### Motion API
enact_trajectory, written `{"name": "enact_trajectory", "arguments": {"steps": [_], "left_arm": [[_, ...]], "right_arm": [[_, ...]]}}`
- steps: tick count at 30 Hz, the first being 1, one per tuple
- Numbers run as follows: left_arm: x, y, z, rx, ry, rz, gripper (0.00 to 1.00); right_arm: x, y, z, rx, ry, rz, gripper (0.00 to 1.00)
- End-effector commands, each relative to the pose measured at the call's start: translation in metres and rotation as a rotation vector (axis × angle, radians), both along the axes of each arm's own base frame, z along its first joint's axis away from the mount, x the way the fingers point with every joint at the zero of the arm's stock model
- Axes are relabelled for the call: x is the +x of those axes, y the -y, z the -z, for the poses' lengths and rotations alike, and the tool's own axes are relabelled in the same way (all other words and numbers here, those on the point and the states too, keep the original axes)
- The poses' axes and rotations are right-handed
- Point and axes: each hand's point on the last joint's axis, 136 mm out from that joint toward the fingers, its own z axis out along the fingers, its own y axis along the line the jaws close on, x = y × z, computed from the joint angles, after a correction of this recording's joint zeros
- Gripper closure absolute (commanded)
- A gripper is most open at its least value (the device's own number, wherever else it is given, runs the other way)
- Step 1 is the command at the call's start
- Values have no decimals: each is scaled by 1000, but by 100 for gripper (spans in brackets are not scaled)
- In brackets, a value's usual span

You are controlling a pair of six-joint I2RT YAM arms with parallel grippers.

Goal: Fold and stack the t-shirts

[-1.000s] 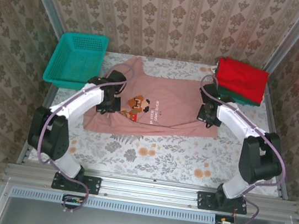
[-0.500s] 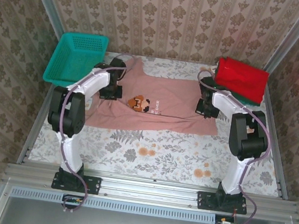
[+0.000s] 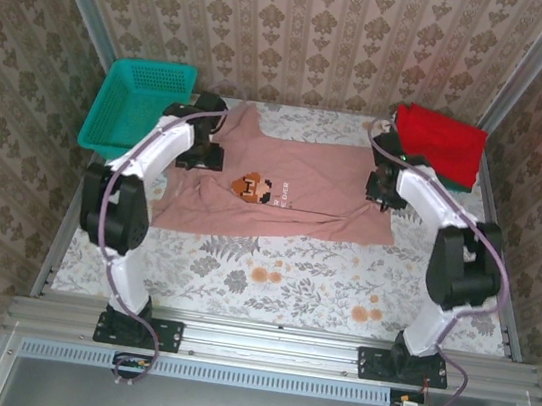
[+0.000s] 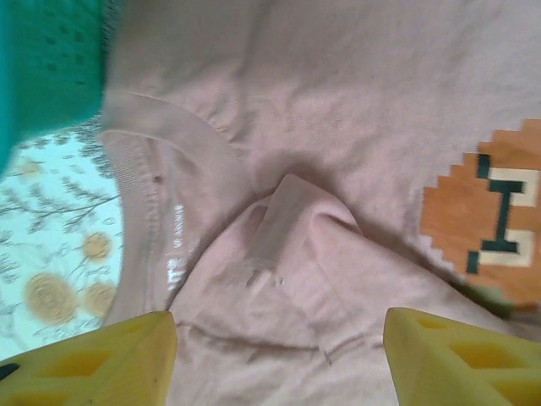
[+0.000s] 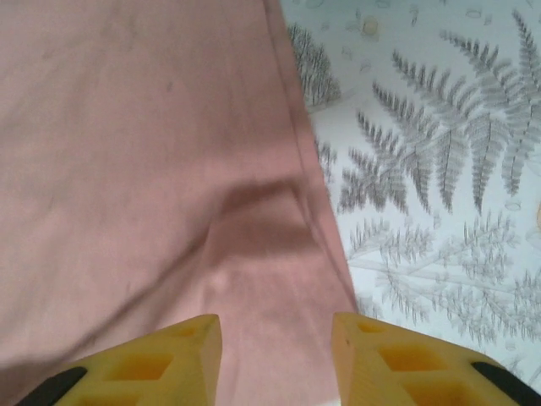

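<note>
A dusty-pink t-shirt [image 3: 283, 190] with a pixel-art print [image 3: 260, 190] lies spread across the table's far half. My left gripper [image 3: 200, 156] hovers over the shirt's left collar area, open, yellow fingers [image 4: 93, 359] wide apart above bunched cloth [image 4: 287, 245]. My right gripper [image 3: 386, 191] is over the shirt's right edge, open, with pink cloth [image 5: 169, 169] below its fingers [image 5: 144, 364] and nothing between them. A folded red t-shirt [image 3: 443, 142] lies on a dark green one [image 3: 447, 183] at the back right.
A teal mesh basket [image 3: 139, 107] stands at the back left, close to my left arm; its wall [image 4: 46, 68] shows in the left wrist view. Floral tablecloth [image 3: 281, 275] lies bare in front of the shirt. Patterned walls enclose the table.
Both grippers carried the shirt's corners toward the back and have let go, opening. The pink shirt's front part now lies further back, in a fold over more of the print.
</note>
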Motion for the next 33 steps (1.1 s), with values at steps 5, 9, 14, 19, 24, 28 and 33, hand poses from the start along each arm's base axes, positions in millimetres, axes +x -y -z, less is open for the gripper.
{"name": "enact_trajectory", "arguments": {"steps": [5, 9, 14, 19, 24, 28, 33], "left_arm": [[-65, 54, 16, -220, 57, 128, 34], [-97, 53, 79, -266, -71, 86, 36], [-90, 19, 109, -212, -106, 13, 36], [-74, 5, 112, -184, -118, -8, 37], [-73, -8, 111, -186, -120, -41, 37], [-74, -2, 98, -195, -100, -26, 37], [-56, 11, 85, -194, -51, 9, 36]], "right_arm": [[-24, -91, 27, 195, -44, -208, 66], [-50, -87, 59, 104, -141, -188, 66], [-62, -62, 88, 90, -177, -111, 66], [-59, -42, 96, 124, -193, -32, 69], [-68, -27, 84, 70, -213, -4, 68], [-65, -46, 59, 133, -138, -49, 66], [-46, -48, 59, 110, -126, -49, 65]]}}
